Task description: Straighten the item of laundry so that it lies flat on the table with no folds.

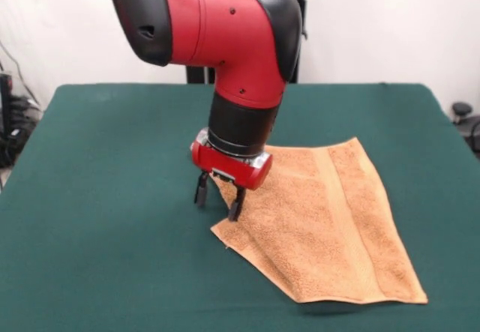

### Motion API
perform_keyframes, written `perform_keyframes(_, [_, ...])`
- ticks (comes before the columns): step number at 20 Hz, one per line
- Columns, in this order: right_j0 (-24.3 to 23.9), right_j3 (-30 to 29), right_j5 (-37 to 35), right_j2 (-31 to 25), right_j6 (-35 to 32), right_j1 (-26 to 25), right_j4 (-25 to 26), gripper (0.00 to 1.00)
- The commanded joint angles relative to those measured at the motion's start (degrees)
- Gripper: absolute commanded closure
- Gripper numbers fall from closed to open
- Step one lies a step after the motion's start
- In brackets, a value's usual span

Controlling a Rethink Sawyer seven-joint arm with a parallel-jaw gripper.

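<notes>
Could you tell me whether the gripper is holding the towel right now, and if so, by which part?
Nothing is held. The gripper is open at the towel's left edge, fingers spread.

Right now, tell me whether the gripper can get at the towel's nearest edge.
Probably yes. The gripper hangs open just over the towel, at its edge on the picture's left, and nothing lies between them on the table.
</notes>
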State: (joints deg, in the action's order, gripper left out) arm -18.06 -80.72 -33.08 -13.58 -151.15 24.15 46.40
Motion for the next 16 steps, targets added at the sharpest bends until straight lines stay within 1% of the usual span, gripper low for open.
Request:
perform_keyframes(1, [2.0,2.5,7.7,2.2,-2.0,-13.9,4.1,0.0])
perform_keyframes(3, [0.9,3.0,8.2,1.5,-0.3,-14.8,4.1,0.0])
perform_keyframes(4, [2.1,3.7,8.6,2.6,-0.7,-14.8,5.6,0.0])
perform_keyframes(5, [3.0,4.2,8.7,3.5,-0.5,-14.8,6.1,1.0])
perform_keyframes(8, [3.8,4.4,9.3,4.1,-0.8,-14.7,6.7,1.0])
perform_keyframes(13, [4.3,4.4,8.5,4.2,-1.0,-14.7,3.8,1.0])
perform_keyframes(16, [3.9,4.3,7.4,3.3,0.4,-14.6,2.5,1.0])
